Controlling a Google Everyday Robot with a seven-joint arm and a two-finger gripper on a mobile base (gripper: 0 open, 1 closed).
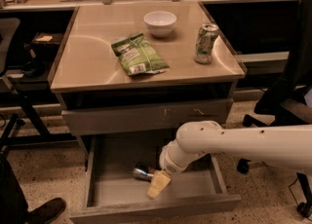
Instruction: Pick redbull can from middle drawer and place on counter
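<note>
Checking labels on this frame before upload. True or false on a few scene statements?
1. The redbull can lies on its side in the open middle drawer. True.
2. The gripper hovers above the counter. False: it is down in the drawer, beside the redbull can.
3. A white bowl sits on the counter. True.
4. The green-and-white can is tipped over. False: it stands upright on the counter.
5. The green bag is in the drawer. False: it lies on the counter.
</note>
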